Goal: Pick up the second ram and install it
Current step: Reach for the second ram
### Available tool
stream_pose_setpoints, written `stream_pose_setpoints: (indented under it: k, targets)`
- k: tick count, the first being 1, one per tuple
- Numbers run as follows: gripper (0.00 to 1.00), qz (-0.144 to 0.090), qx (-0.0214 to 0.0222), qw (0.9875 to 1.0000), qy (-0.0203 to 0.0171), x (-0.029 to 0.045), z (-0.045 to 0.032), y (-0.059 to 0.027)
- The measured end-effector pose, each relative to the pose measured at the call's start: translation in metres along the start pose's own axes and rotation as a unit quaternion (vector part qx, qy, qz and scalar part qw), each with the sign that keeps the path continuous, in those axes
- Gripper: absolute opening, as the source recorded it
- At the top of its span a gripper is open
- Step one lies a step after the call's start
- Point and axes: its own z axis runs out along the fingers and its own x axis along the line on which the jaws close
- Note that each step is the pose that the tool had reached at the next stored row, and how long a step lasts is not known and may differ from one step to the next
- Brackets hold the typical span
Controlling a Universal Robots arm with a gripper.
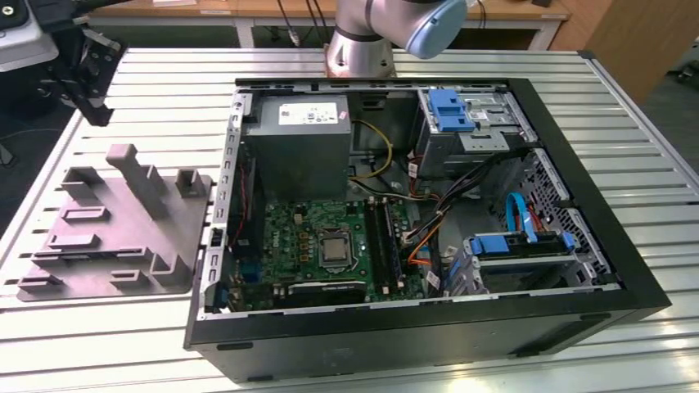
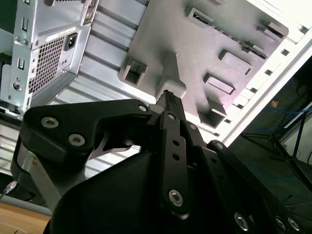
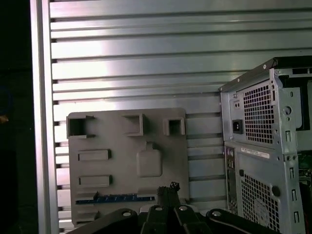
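Observation:
The second ram [image 3: 117, 199] is a thin blue stick lying flat in a groove of the grey fixture plate [image 3: 122, 141], along the edge farthest from my gripper. In both wrist views my gripper [image 3: 168, 189] [image 2: 168, 97] has its black fingertips pressed together with nothing between them. It hangs above the plate, apart from the ram. In the exterior view the gripper [image 1: 98, 113] hovers high at the far left, above the far end of the fixture plate [image 1: 110, 246]. The green motherboard [image 1: 317, 225] with its long black slots [image 1: 382, 237] lies inside the open computer case [image 1: 437, 327].
The case's rear panel [image 3: 258, 146] [image 2: 44, 53] stands close beside the plate. A grey power-supply box [image 1: 297, 147], blue drive brackets [image 1: 453, 110] and loose cables [image 1: 437, 221] crowd the case. The plate carries raised posts [image 1: 137, 176]. Everything rests on a slatted metal table [image 1: 164, 90].

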Motion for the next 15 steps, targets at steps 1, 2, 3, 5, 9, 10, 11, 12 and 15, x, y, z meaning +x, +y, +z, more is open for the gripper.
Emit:
stream_pose_setpoints:
  k: [1,2,3,5,9,10,11,12,15]
  targets:
    - [0.10,0.000,0.0001,1.0000,0.0001,0.0018,0.0005,-0.0011]
    - [0.10,0.000,0.0001,1.0000,0.0000,0.0036,0.0011,-0.0022]
    - [0.10,0.000,0.0000,1.0000,0.0000,0.0053,0.0018,-0.0033]
    - [0.10,0.000,0.0000,1.0000,0.0000,0.0087,0.0030,-0.0056]
    - [0.10,0.000,0.0000,1.0000,0.0000,0.0151,0.0053,-0.0102]
    - [0.10,0.000,0.0000,1.0000,0.0000,0.0166,0.0058,-0.0114]
    - [0.10,0.000,0.0000,1.0000,0.0000,0.0181,0.0064,-0.0126]
    - [0.10,0.000,0.0000,1.0000,0.0000,0.0196,0.0070,-0.0139]
    - [0.10,0.000,0.0000,1.0000,0.0001,0.0235,0.0092,-0.0179]
